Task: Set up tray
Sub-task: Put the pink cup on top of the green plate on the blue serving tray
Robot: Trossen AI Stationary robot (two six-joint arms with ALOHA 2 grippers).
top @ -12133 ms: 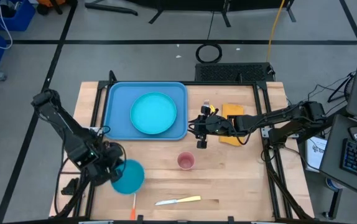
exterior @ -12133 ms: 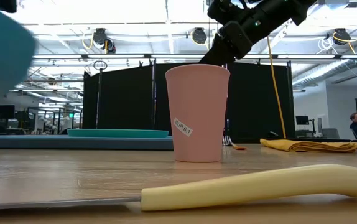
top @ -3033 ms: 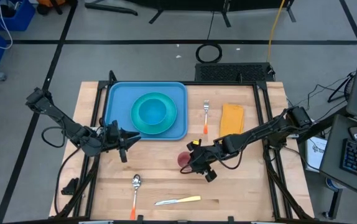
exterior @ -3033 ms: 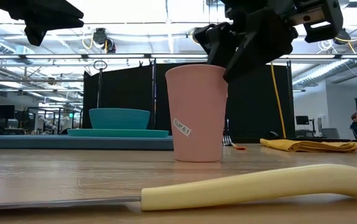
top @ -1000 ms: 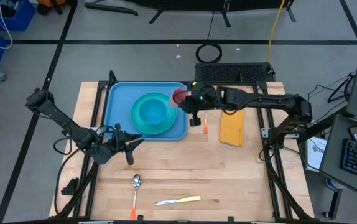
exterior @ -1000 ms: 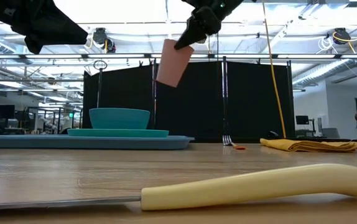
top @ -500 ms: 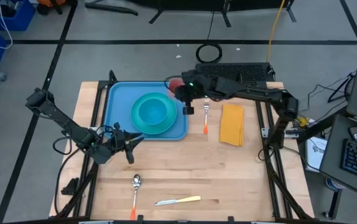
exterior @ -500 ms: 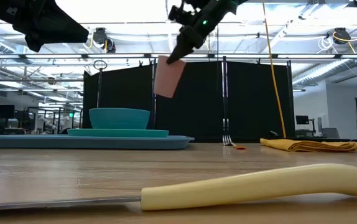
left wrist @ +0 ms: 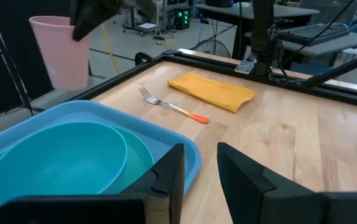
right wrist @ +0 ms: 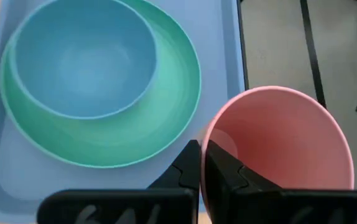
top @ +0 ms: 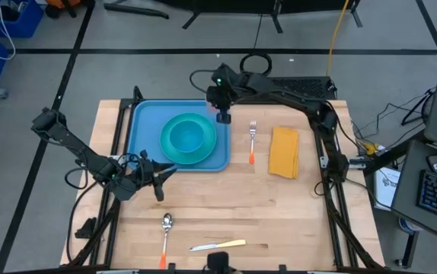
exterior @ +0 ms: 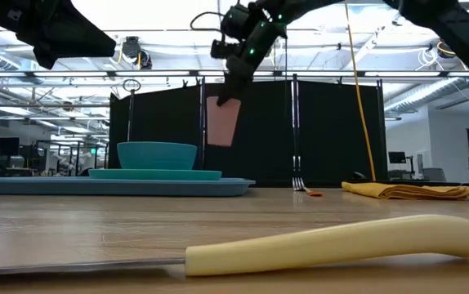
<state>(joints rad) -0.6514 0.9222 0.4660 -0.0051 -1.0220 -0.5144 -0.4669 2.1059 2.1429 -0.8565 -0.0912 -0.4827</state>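
Right gripper: jaws pinched on pink cup rim, cup hanging below them above tray corner. Left gripper: jaws narrowly parted, empty.

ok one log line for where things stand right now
right pincer: shut on pink cup, in the air at tray's far right corner | left pincer: open, idle at tray's near edge | bowl on plate

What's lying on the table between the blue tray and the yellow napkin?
In the high view, a fork with an orange handle lies on bare wood between the tray and the yellow napkin, touching neither.
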